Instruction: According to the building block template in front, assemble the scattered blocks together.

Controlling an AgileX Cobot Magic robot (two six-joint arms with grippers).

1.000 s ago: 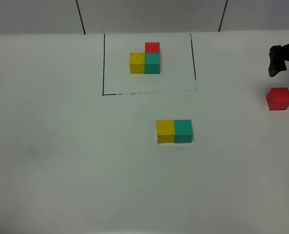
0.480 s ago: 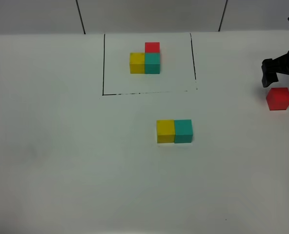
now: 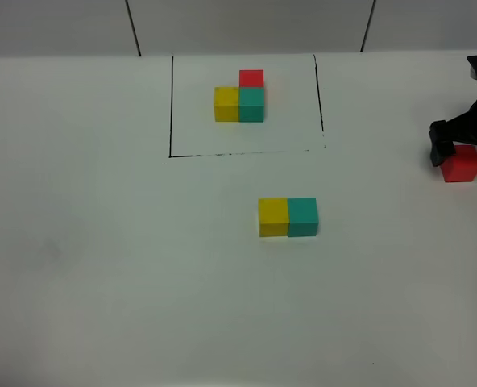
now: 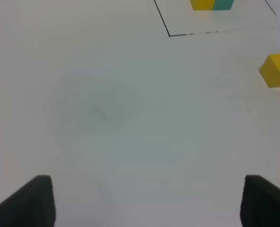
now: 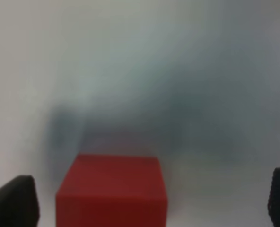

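Worktop (image 3: 101, 282), white and wide, carries the building block template (image 3: 240, 101) at its far middle, an L of yellow, teal and red cubes inside a thin black outline. Nearer the camera, the yellow block (image 3: 273, 218) and teal block (image 3: 302, 217) sit touching side by side, in the same order as the template's front pair. The red block (image 3: 462, 165) lies well apart from them at the right edge, so the right arm is plainly the nearer one. The right gripper (image 5: 147, 203) hangs over that block with its fingers (image 5: 12, 201) spread wide. Its wrist view shows the block in the gap between them, off-centre towards one finger, its faces roughly square to the gap; being a cube, it has no long axis to favour. Whether the fingers are already down at the block's level I cannot tell. The left gripper (image 4: 144, 205) is likewise spread, over plain worktop, holding nothing.
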